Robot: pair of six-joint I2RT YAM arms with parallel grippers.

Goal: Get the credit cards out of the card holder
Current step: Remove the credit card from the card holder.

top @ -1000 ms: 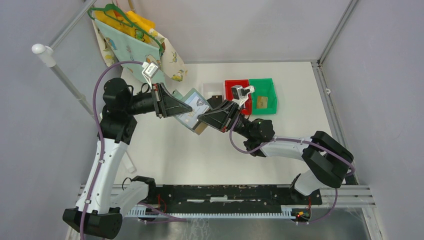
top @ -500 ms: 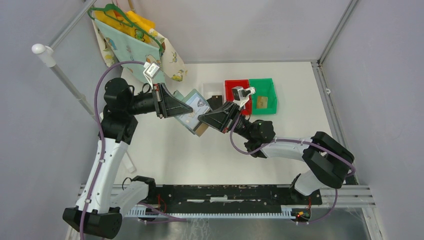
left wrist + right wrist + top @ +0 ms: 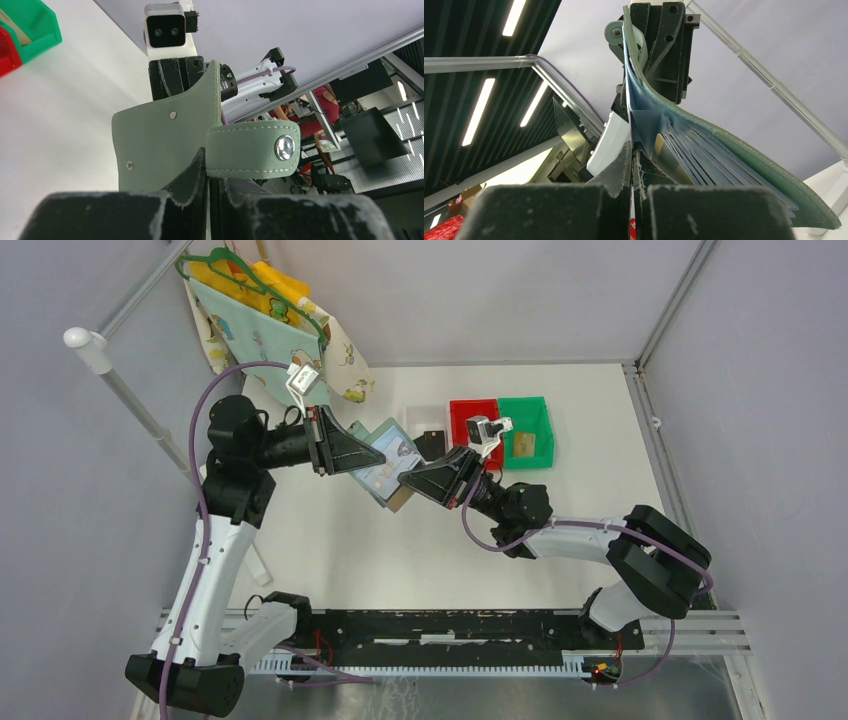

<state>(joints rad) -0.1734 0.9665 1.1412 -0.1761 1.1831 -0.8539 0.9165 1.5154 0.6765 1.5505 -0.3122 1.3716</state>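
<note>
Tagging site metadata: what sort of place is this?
Likely a robot lab cell: white table boxed in by grey wall panels on aluminium framing, red plastic bin and green plastic bin, ceiling strip lights beyond in the right wrist view.

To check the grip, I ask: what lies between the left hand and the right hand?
The open card holder, held by the left hand and the right hand; the top view shows it.

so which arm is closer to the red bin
Right. Its wrist overlaps the red bin in the top view, with the right gripper reaching left to the holder. The left gripper grips the holder from the other side, farther left.
</note>
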